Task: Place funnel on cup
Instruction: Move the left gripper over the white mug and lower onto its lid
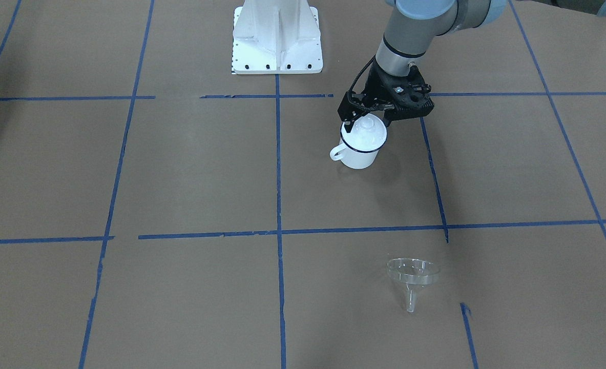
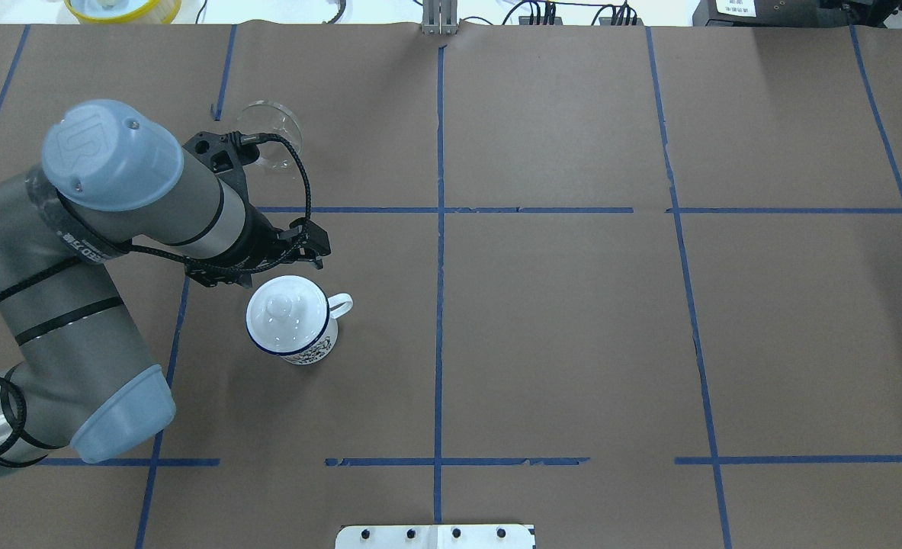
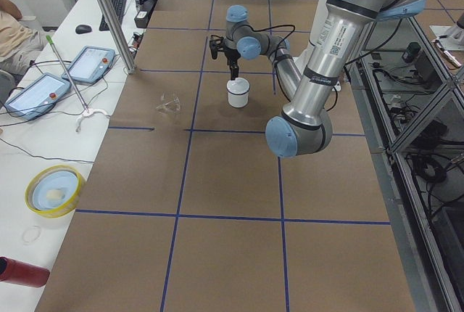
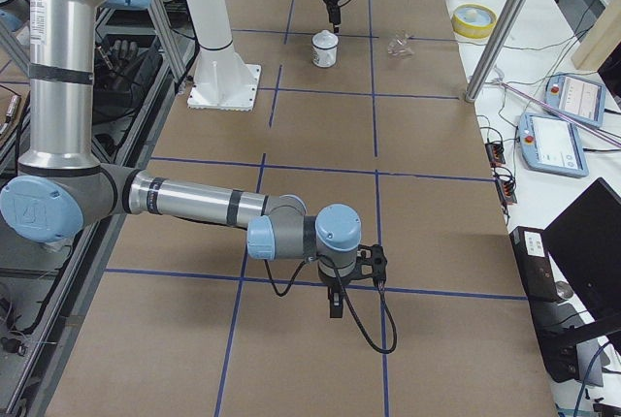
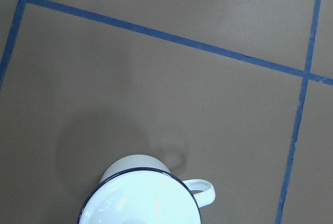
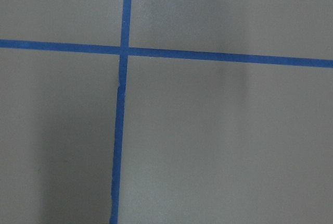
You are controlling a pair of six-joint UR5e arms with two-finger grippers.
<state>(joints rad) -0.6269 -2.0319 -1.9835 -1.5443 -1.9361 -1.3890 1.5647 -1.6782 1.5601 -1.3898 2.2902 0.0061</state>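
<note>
Now, clear funnel (image 1: 413,273) w/ short spout, blue-rimmed white cup (image 1: 359,151), L end effector (image 1: 367,123) open.

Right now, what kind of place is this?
Likely a robotics lab workcell: a brown-paper table marked with a blue tape grid, teach pendants alongside, and a bolted-down white robot pedestal.

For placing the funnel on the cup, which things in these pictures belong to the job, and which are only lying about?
Belong to the job: funnel, cup, white knobbed lid sitting on the cup, left gripper above it.

Only lying about: yellow-rimmed dish, red cylinder, teach pendants, all beside the brown paper.
</note>
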